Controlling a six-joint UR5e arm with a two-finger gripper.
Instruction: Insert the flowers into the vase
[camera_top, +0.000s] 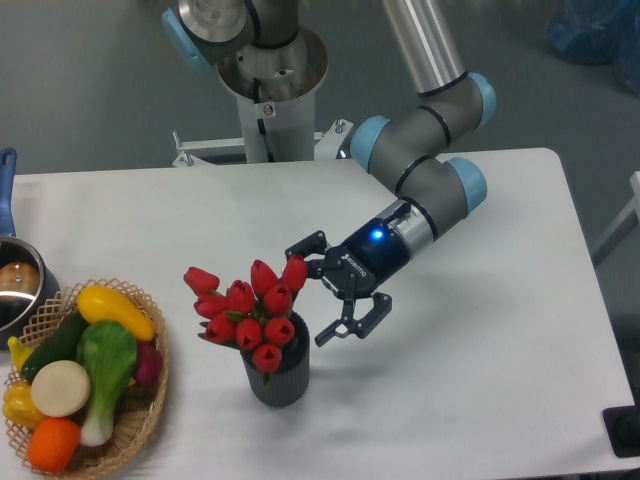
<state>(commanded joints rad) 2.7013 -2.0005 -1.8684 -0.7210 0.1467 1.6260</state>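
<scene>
The flowers (247, 316) stand in the vase (275, 379) mid-worktop (480, 400), well inside its edges. The gripper (315, 290) sits just right of them, fingers (305, 243) spread apart, holding nothing.

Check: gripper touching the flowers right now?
Cannot tell. The camera shows the gripper open beside the flowers; its upper finger overlaps a tulip bud, no gap visible.

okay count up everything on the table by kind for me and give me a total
Flowers, one bunch: 1
Vase: 1
Wicker basket: 1
Toy vegetables in the basket, those visible: about 7
Metal pot: 1
Total: about 11
</scene>
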